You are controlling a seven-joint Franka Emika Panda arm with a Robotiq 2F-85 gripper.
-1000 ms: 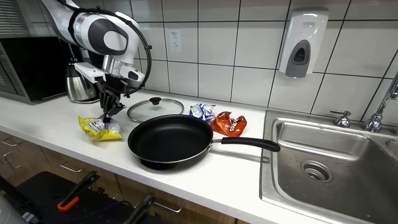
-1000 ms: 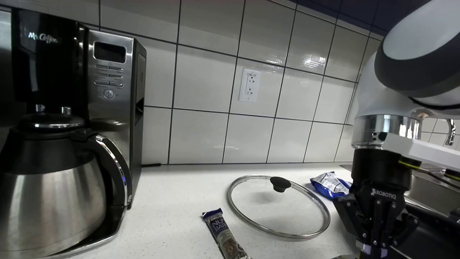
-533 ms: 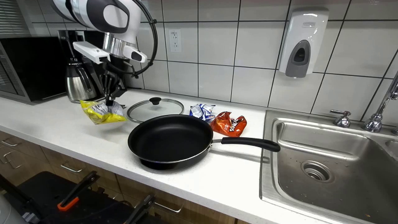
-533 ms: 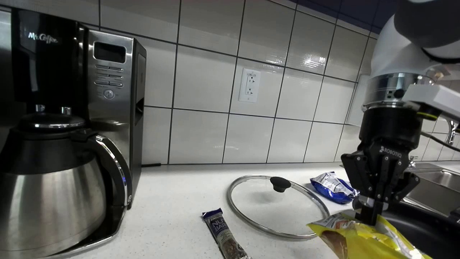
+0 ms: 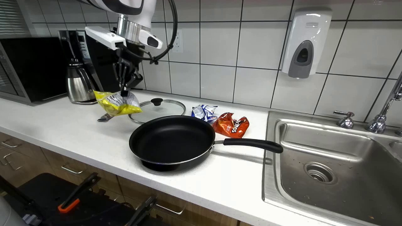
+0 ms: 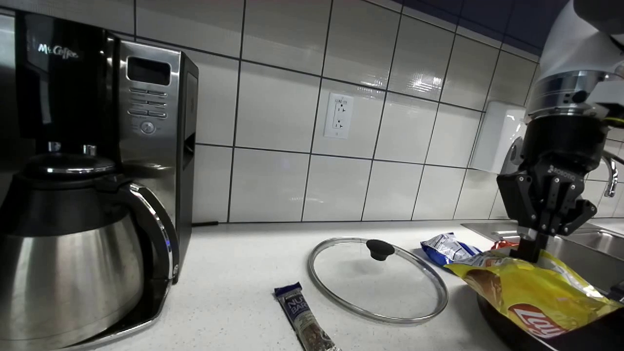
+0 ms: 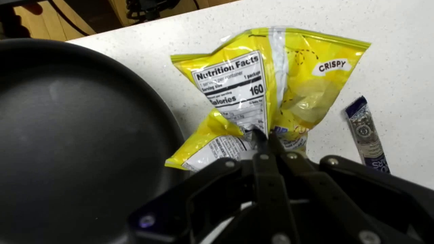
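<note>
My gripper [image 5: 124, 93] is shut on the middle of a yellow Lay's chip bag [image 5: 116, 105], pinching its back. The gripper [image 6: 531, 247] holds the bag [image 6: 551, 292] above the white counter. In the wrist view the fingertips [image 7: 266, 137] press into the bag [image 7: 234, 78] beside its nutrition label. A black frying pan [image 5: 172, 141] sits on the counter beside the held bag; the pan [image 7: 78, 152] fills the left of the wrist view. A nut bar [image 6: 304, 317] lies on the counter; it also shows in the wrist view [image 7: 368, 135].
A glass lid [image 6: 380, 287] with a black knob lies behind the pan. A blue-white bag [image 5: 204, 112] and a red Doritos bag [image 5: 230, 125] lie behind the pan's handle. A steel sink [image 5: 317, 150] is at the right. A coffee maker [image 6: 156, 112] stands against the wall.
The gripper has lifted the yellow bag off the counter. It has risen and moved toward the pan and lid. The nut bar now shows from under it. The pan and other bags have not moved.
</note>
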